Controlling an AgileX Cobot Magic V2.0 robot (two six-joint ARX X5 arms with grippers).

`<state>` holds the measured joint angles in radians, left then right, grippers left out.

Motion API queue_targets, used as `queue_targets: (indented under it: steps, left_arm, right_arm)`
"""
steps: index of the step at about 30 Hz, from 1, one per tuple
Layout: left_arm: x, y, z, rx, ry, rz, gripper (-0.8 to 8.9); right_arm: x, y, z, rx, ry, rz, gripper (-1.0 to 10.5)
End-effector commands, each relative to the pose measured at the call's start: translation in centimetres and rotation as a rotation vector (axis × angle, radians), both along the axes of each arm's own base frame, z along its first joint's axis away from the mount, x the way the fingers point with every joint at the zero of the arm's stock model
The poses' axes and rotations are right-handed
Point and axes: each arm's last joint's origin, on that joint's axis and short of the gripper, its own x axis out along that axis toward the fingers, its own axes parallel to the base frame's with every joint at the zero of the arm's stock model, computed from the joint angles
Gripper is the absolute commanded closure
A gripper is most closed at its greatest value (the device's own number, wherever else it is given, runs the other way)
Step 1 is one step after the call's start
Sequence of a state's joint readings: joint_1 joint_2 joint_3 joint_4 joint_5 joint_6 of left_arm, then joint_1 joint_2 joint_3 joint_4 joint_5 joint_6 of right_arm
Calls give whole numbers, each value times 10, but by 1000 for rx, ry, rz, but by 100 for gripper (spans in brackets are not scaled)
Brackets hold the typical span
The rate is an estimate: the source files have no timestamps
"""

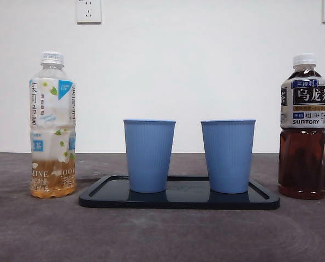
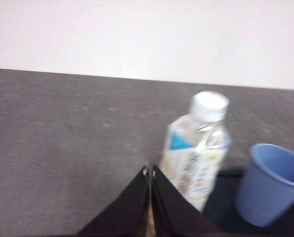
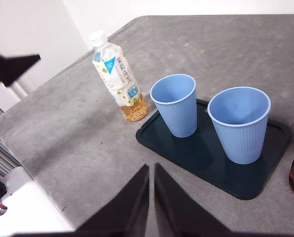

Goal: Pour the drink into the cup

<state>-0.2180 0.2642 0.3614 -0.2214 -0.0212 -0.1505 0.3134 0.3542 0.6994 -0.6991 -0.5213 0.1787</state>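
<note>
A pale jasmine tea bottle with a white cap stands left of the black tray, with only a little amber drink at its bottom. Two blue cups stand upright and empty on the tray. A dark oolong tea bottle stands to the tray's right. My left gripper is shut, holds nothing, and hangs short of the pale bottle. My right gripper is shut and empty, high above the table before the tray. Neither gripper shows in the front view.
The right wrist view shows the table's rounded left edge and a black tip of the other arm beyond it. A white wall with power sockets stands behind the table.
</note>
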Motion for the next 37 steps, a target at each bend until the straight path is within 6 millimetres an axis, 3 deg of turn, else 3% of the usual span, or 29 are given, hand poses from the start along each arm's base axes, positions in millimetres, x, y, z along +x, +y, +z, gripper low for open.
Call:
queue_targets:
  steps: [1,5,11,18,37]
  left_arm:
    - [-1,3,-29,15,-21,20,807]
    - [-1,5,-66,33,-13,41,807]
    - [-1,7,-90,39,4,57,807]
    - [-2,8,-93,115,14,56,807]
    - [-2,8,-95,119,36,55,807]
  right_arm:
    - [0,0,4,-3,-27,9,932]
    - [0,0,4,-3,-27,9,932]
    - [0,0,4,-2,-27,9,932]
    - [0,0,4,-3,-28,9,932]
    - [0,0,4,-2,-31,9,932]
